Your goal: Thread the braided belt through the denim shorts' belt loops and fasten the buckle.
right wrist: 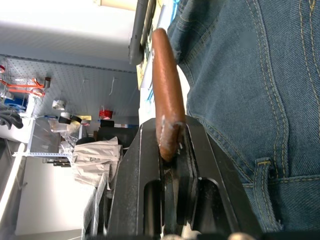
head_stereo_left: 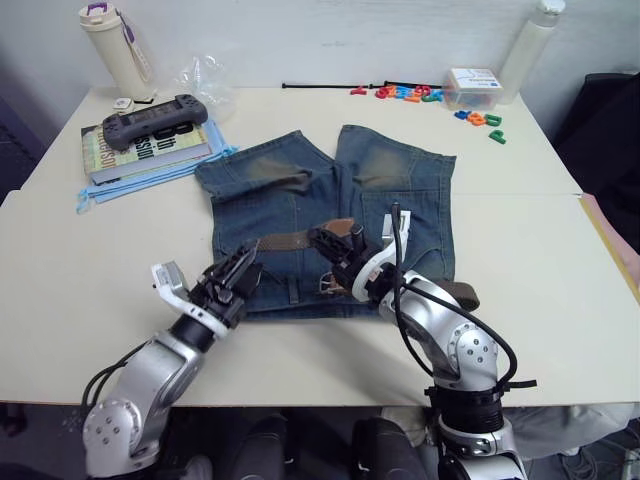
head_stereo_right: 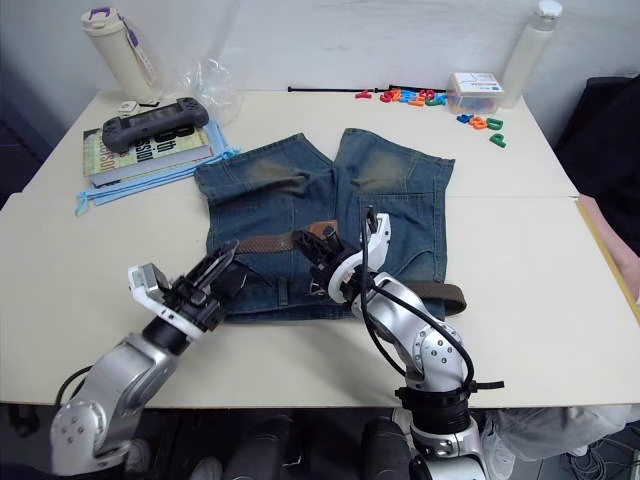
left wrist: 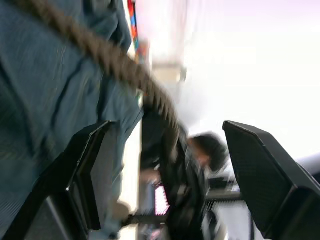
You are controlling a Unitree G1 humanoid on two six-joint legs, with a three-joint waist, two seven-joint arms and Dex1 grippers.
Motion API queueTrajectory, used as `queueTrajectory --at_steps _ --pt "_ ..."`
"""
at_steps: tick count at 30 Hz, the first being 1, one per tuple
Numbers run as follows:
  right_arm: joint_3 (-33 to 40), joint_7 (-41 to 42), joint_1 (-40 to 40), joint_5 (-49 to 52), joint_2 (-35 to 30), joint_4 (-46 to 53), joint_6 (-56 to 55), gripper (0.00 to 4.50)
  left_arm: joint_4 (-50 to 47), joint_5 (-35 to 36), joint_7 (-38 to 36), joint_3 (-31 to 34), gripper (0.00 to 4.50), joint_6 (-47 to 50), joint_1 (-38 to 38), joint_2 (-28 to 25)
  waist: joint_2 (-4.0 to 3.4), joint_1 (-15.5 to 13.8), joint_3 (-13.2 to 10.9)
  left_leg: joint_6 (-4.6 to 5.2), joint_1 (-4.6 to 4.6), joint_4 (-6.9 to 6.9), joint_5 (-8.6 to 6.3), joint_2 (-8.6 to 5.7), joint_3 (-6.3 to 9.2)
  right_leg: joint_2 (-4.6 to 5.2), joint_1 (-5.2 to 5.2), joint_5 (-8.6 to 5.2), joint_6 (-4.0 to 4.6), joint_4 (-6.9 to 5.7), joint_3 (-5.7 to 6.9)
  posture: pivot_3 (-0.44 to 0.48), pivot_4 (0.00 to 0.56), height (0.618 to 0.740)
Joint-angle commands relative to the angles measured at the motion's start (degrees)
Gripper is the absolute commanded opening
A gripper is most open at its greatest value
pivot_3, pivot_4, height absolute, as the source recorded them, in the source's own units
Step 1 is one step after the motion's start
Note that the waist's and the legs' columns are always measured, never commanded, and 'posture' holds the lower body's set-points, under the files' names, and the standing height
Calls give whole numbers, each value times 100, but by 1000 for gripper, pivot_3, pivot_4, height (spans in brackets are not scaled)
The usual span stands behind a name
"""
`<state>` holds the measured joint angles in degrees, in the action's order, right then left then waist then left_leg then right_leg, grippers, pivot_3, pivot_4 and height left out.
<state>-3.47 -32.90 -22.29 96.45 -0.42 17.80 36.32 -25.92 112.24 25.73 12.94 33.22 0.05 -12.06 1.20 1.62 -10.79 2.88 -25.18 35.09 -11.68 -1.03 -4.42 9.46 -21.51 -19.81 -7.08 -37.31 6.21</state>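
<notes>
Two hands are over the near edge of the shorts (head_stereo_left: 330, 215), which lie flat on the desk (head_stereo_left: 90, 260) with the waistband toward me and the legs pointing away. My right hand (head_stereo_left: 335, 243) is pressed together on the brown tip of the belt (head_stereo_left: 290, 240); the right wrist view shows that leather end (right wrist: 166, 95) pinched between the fingers, standing up over the denim. From that grip the braided strap runs left across the shorts just beyond the waistband. Another stretch of belt (head_stereo_left: 462, 293) pokes out on the right past the shorts' edge, lying on the desk beside my right forearm. A bit of silver metal, likely the buckle (head_stereo_left: 331, 284), sits at the waistband right under the right hand; I can't make out whether it is fastened. One belt loop (head_stereo_left: 292, 290) shows as a short vertical strip on the waistband between the two hands.

My left hand (head_stereo_left: 236, 272) hovers at the near-left corner of the shorts with its fingers (left wrist: 95, 175) spread, gripping nothing; in its wrist view the braid (left wrist: 107, 57) crosses the denim ahead of them.

Far left on the desk lie a book (head_stereo_left: 140, 150) with a game controller (head_stereo_left: 152, 121) on top and a bottle (head_stereo_left: 112, 45) behind. Coloured letters (head_stereo_left: 420, 95) are scattered at the far right.
</notes>
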Motion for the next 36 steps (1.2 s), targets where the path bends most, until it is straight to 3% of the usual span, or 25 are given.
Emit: queueTrajectory --at_steps 1,12,15,21,22,32,36 --pt "-7 116 -84 52 -35 318 78 0 32 76 -51 192 3708 421 -112 73 0 0 0 -1 1 0 -1 0 -4 -2 -2 0 0 -1 -3 0 150 706" --pt "-86 118 -20 48 -24 372 149 0 303 76 56 280 3708 903 -533 544 1 -17 0 -5 -1 2 -4 3 -5 -1 -1 0 0 7 -2 0 150 706" --pt "-91 117 -14 40 -17 367 143 0 309 76 154 315 2968 937 -607 611 1 -8 0 -7 -1 2 -6 5 -5 -1 0 0 0 10 -3 0 150 706" --pt "-93 107 -21 38 -24 354 148 0 340 76 245 409 265 946 -732 710 1 -17 -1 -6 -3 2 -7 6 -5 -2 1 0 0 17 -1 0 150 706" --pt "-93 106 -25 40 -31 351 153 0 349 76 269 423 53 939 -742 721 1 -17 -1 -6 -4 2 -7 7 -5 -2 1 0 0 18 0 0 150 706" --pt "-116 69 -81 49 -161 329 275 0 624 76 -56 606 53 1207 -779 539 1 -16 -1 -6 -6 2 -11 8 -5 -3 2 0 -1 25 1 0 150 706" --pt "-72 30 -102 70 -179 345 278 1639 679 76 -132 624 0 1281 -779 473 1 -19 -1 -9 -7 1 -13 11 -5 -4 2 0 -1 29 1 0 150 706"
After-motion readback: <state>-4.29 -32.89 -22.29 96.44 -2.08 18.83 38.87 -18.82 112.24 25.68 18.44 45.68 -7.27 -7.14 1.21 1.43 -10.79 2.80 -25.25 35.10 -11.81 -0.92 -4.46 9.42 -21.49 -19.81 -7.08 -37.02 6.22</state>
